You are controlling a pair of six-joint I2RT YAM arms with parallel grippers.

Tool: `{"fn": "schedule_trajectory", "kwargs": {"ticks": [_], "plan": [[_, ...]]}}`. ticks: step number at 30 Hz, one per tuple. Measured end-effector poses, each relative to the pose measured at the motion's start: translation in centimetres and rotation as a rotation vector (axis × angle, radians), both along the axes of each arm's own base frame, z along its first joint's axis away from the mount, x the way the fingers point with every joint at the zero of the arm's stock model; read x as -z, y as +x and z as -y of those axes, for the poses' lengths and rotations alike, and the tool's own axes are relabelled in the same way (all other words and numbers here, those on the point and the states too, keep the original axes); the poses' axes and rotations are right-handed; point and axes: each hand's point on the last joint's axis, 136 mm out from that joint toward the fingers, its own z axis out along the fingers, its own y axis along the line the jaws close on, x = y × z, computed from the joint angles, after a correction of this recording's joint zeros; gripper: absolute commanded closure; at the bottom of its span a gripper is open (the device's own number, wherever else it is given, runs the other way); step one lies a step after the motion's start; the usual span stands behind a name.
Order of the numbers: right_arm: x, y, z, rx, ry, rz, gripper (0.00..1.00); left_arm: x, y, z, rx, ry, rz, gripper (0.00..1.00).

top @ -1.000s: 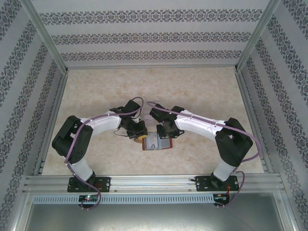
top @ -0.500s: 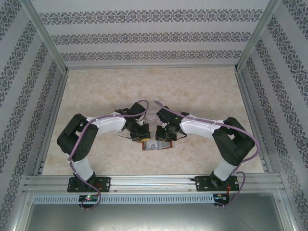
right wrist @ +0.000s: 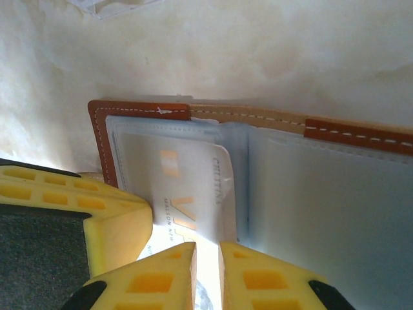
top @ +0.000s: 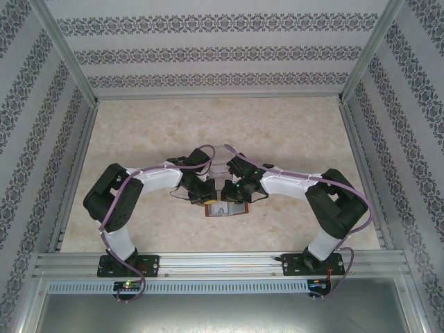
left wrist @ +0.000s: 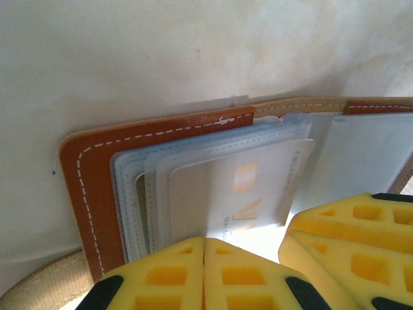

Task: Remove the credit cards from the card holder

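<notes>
**Top external view.** The card holder [top: 225, 209] lies opened flat on the table [top: 298, 139]. The left gripper [top: 201, 195] is down over the holder's left half and the right gripper [top: 238, 194] over its right half, the two heads just beside each other. Jaw positions cannot be read from this height.

**Left wrist view.** The holder's brown leather cover [left wrist: 90, 174] frames a stack of grey-blue pockets [left wrist: 132, 194]. One credit card [left wrist: 239, 194], pale and face up, lies at the front of the stack on the holder's left half. The left gripper's [left wrist: 204, 248] pads are pressed together with no gap, over the middle of the holder. Nothing is visible between them. Judged to be pinning the holder rather than holding anything.

**Right wrist view.** The same card [right wrist: 187, 187] runs toward the holder's near edge. Short of that edge the right gripper's [right wrist: 206, 258] pads stand a narrow slit apart. Whether they bite the card cannot be told.

**Assessment.**
- The step in hand is extraction of the front card, which is not yet clear of the holder.
- The next move calls for a confirmed pinch on the card's near end.
- The draw should then run in line with the pocket, with the left gripper bearing down so that the holder does not follow.
</notes>
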Motion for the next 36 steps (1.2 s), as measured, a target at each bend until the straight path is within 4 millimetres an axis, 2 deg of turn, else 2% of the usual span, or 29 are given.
{"fn": "schedule_trajectory", "kwargs": {"ticks": [16,23,36], "plan": [[1.0,-0.4,1.0,0.006,-0.057,-0.022,0.75,0.0,0.0,0.0,0.0,0.0,0.0,0.93],[0.8,-0.4,1.2,-0.001,-0.064,-0.01,0.84,0.0,0.0,0.0,0.0,0.0,0.0,0.92],[0.2,0.0,0.6,-0.002,-0.034,0.011,0.86,0.0,0.0,0.0,0.0,0.0,0.0,0.92]]}}
